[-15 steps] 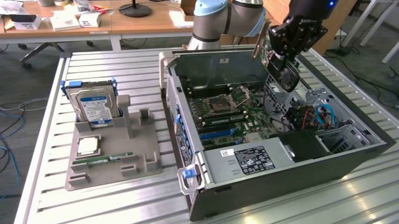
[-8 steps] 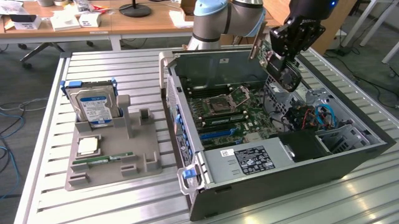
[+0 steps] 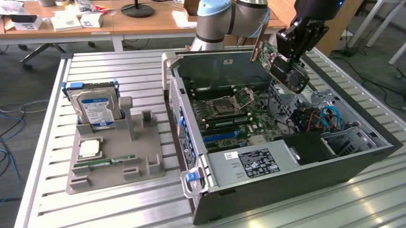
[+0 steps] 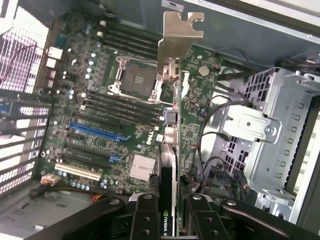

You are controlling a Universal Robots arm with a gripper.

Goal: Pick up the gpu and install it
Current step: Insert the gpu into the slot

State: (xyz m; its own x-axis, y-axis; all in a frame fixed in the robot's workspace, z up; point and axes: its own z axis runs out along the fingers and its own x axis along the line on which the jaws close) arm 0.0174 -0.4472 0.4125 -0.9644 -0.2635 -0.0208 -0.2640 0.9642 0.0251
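gpu [image 4: 169, 165] clamped edge-on between 2 fingers [image 4: 146, 217], long axis pointing away from them, silver bracket [image 4: 179, 37] farthest (above the motherboard [image 4: 100, 125])

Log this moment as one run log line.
fingers: shut on gpu | gpu: held above motherboard, open case | seated: not yet

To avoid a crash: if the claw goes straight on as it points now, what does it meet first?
Probably the motherboard, which the gpu held in the claw would touch first; depth is unclear.
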